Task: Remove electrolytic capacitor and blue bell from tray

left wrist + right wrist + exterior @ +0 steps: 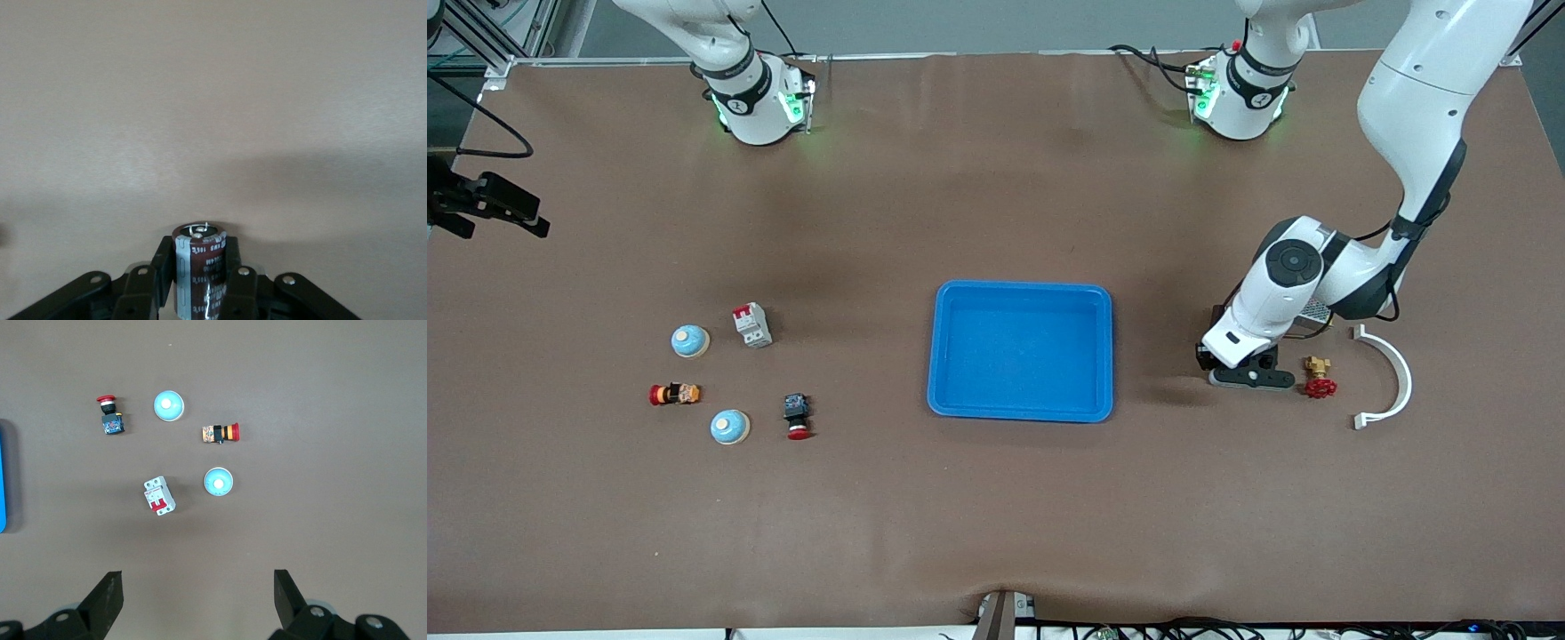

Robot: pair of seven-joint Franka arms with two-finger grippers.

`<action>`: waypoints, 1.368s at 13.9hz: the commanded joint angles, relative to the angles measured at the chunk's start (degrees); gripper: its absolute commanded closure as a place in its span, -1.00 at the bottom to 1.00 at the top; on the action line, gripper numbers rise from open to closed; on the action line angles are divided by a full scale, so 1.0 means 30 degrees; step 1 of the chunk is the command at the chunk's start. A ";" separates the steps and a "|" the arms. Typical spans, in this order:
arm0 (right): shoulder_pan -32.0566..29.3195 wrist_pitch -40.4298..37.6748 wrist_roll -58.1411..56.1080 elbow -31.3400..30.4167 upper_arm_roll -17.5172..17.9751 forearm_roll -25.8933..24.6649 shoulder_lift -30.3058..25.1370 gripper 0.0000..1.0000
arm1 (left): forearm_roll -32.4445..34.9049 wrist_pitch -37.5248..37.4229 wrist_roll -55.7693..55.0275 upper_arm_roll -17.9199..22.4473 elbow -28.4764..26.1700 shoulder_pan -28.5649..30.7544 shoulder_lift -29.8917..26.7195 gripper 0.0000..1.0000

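Left gripper (200, 283) low over table beside tray (1021, 293), jaws pinching capacitor (199, 270) to set down. Right gripper (199, 600) waits high, jaws wide, empty.

The table covering (996, 498) is a matt brown sheet, smooth with faint ripples at the lower edge of the frame. The tray (1021, 411), centre frame, is glossy bright blue plastic. The arm casings (1414, 98), upper right, are smooth glossy white plastic with black joint sections. In the left wrist view, the electrolytic capacitor (200, 267) has a shiny dark brown sleeve with a pale stripe and metal terminals. The curved bracket (1392, 373), right of frame, looks like matt white plastic.
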 commanded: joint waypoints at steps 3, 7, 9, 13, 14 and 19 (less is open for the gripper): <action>-0.0352 -0.0322 0.0196 0.0755 0.0249 0.0171 0.0097 -1.00 | 0.0540 0.0136 -0.0551 -0.0014 0.0228 -0.0019 0.0228 1.00; -0.0352 -0.0352 0.0196 0.0904 0.0220 0.0171 0.0097 -1.00 | 0.0569 0.0136 -0.0551 -0.0013 0.0228 0.0039 0.0228 1.00; -0.0352 -0.0381 0.0196 0.1137 0.0219 0.0171 0.0097 -1.00 | 0.0569 0.0136 -0.0493 0.0016 0.0228 0.0098 0.0228 1.00; -0.0733 -0.0381 0.0078 0.1372 0.0249 0.0200 0.0097 -1.00 | 0.0569 0.0136 -0.0404 0.0045 0.0228 0.0215 0.0228 1.00; -0.0704 -0.0381 0.0078 0.1489 0.0249 0.0200 0.0097 -1.00 | 0.0569 0.0136 -0.0404 0.0045 0.0228 0.0215 0.0228 1.00; -0.0674 -0.0469 0.0108 0.1783 0.0249 0.0288 0.0126 -1.00 | 0.0569 0.0165 -0.0434 0.0045 0.0228 0.0215 0.0228 1.00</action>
